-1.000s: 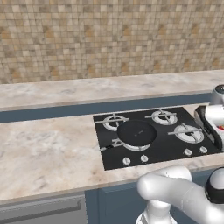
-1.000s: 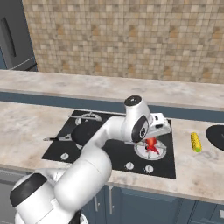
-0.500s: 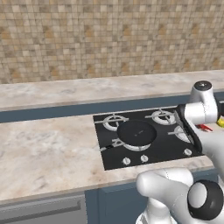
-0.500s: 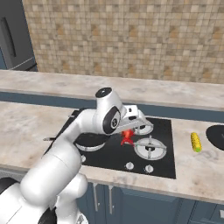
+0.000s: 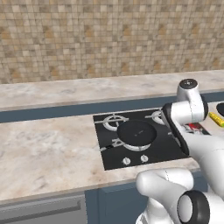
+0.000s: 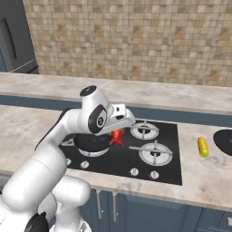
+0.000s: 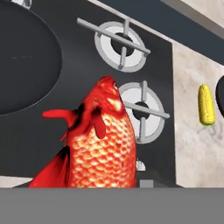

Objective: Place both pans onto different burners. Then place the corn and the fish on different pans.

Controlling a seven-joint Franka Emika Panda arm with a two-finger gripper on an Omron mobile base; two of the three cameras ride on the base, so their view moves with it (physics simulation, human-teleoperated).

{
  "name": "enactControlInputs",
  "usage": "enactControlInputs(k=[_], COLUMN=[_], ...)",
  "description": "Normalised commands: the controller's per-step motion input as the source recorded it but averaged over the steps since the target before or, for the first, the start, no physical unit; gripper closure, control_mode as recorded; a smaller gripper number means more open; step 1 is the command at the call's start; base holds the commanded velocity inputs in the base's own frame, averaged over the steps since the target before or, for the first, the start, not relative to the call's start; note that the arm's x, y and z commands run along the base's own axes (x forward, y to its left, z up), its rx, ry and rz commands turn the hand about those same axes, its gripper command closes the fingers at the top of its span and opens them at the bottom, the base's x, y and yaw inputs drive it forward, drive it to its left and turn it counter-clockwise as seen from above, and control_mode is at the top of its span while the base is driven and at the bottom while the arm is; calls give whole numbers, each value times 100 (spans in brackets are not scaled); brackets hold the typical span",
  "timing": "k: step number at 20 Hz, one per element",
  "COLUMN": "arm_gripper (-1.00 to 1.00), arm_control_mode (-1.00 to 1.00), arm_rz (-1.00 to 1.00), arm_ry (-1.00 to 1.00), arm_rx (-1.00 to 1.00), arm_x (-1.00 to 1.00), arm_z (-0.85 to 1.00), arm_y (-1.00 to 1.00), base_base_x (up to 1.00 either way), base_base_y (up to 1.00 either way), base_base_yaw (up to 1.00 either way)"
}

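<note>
One black pan [image 5: 136, 131] sits on the cooktop's front left burner; the arm partly hides this pan [image 6: 92, 142] in the right base view. My gripper [image 6: 117, 134] is shut on the red-orange fish [image 6: 118, 136], held in the air just right of that pan's rim. The fish [image 7: 103, 144] hangs head-forward in the hand view and hides the fingertips, with the pan [image 7: 22, 65] to its left. The yellow corn [image 6: 203, 147] lies on the counter right of the cooktop. Past it, the second pan [image 6: 224, 142] rests on the counter at the frame's edge.
Two bare burners [image 6: 145, 130] [image 6: 155, 153] take up the right half of the black cooktop [image 6: 170, 165]. Small silver knobs [image 6: 134, 171] line its front edge. Marble counter [image 5: 48, 148] stretches to the left, and a tiled wall stands behind.
The arm has swung left across the cooktop with the fish in its grip, from over the right burners to beside the pan on the left burner. Corn and pans have not moved.
</note>
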Motion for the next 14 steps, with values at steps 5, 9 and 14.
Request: enactControlInputs(k=[5, 9, 14], arm_gripper=[100, 100, 100], arm_control_mode=[-100, -100, -100], arm_rz=[3, 1, 0], arm_ry=[0, 0, 0], arm_rx=[0, 0, 0], arm_x=[0, 4, 11], arm_z=[1, 0, -3], arm_y=[60, 56, 41], base_base_x=[0, 0, 0], base_base_y=[0, 0, 0], base_base_yaw=[0, 0, 0])
